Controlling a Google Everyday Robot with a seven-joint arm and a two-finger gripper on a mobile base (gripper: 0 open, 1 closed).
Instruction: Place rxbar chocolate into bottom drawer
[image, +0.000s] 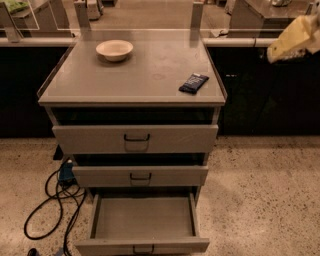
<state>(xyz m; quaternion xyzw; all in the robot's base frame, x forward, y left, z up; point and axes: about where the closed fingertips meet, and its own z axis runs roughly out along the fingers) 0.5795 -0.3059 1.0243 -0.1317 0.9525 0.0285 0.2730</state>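
Observation:
The rxbar chocolate (193, 82), a small flat bar in a dark wrapper with pale lettering, lies near the right front edge of the cabinet top (150, 75). The bottom drawer (142, 219) is pulled out and shows a bare grey inside, with its dark handle at the front edge. My gripper (295, 41) shows as a pale yellowish shape at the upper right edge of the view. It is well to the right of the bar, above it, and apart from it.
A white bowl (114, 49) sits at the back left of the cabinet top. The top drawer (136, 138) and middle drawer (140, 175) stand slightly ajar. A black cable (50, 200) with a blue plug lies on the speckled floor to the left. Dark counters flank the cabinet.

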